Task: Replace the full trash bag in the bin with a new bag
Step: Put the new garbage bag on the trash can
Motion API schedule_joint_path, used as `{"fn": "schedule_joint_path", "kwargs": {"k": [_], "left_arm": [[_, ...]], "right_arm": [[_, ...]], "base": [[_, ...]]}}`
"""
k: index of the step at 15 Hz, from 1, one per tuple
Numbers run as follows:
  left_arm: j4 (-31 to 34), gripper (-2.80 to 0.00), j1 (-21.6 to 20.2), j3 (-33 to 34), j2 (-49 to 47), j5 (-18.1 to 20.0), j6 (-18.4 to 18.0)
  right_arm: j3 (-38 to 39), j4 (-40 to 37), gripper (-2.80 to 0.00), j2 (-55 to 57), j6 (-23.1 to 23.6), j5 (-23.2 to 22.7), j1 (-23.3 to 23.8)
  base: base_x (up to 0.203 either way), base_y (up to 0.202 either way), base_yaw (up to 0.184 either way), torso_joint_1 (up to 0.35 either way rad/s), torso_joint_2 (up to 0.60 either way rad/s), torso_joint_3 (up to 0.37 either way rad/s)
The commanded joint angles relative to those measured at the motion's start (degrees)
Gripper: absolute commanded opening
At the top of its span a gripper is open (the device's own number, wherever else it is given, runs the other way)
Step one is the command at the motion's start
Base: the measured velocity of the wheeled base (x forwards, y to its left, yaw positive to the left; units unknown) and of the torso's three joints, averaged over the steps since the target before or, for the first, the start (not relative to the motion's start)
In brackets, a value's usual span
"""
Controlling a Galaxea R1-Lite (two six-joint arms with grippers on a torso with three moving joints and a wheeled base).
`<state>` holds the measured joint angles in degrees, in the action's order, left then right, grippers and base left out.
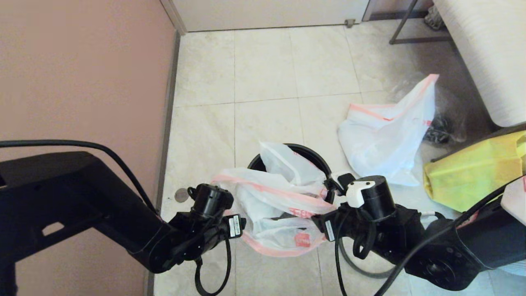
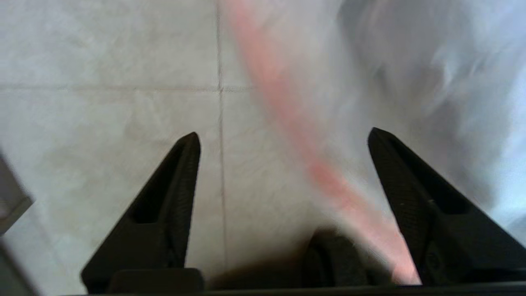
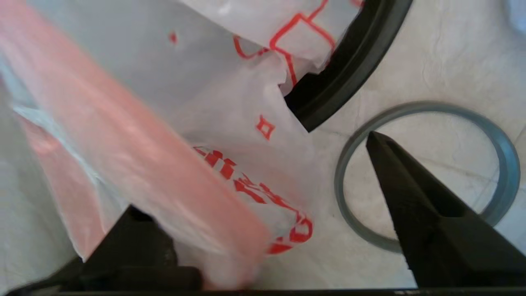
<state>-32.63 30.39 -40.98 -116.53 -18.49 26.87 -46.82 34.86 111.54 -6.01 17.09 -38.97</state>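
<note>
Both sets of jaws stand wide apart. The left gripper (image 2: pixel 283 137) has the new bag's (image 1: pixel 283 205) pink hem lying between its fingers; the right gripper (image 3: pixel 263 181) likewise. The bag drapes over the bin (image 1: pixel 320 158). The full trash bag (image 1: pixel 386 135) lies well apart on the floor (image 1: pixel 267 70), and the grey ring (image 3: pixel 507 156) beside the bin.
</note>
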Motion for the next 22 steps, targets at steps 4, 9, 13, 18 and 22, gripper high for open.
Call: {"fn": "schedule_joint_path", "kwargs": {"k": [4,9,13,18,22], "left_arm": [[-0.2,0.00,0.1,5.3,6.3,-0.4,0.5],[15.3,0.00,5.1,-1.5,14.2,2.4,4.4],[31.8,0.00,6.9,-14.8,11.7,9.2,11.5],[37.7,0.00,6.7,-24.6,1.5,10.1,12.9],[37.5,0.00,5.1,-29.8,-3.9,10.3,14.1]], "right_arm": [[3.2,4.7,0.00,0.3,0.0,-1.7,0.2],[3.8,8.4,0.00,2.0,0.2,-2.0,1.8],[3.8,9.2,0.00,1.8,0.3,-2.1,2.8],[3.4,9.7,0.00,1.1,0.0,-2.2,2.9],[3.5,10.1,0.00,0.6,-0.1,-2.3,2.9]], "base": [[0.000,0.000,0.000,0.000,0.00,0.000],[0.000,0.000,0.000,0.000,0.00,0.000],[0.000,0.000,0.000,0.000,0.00,0.000],[0.000,0.000,0.000,0.000,0.00,0.000],[0.000,0.000,0.000,0.000,0.00,0.000]]}}
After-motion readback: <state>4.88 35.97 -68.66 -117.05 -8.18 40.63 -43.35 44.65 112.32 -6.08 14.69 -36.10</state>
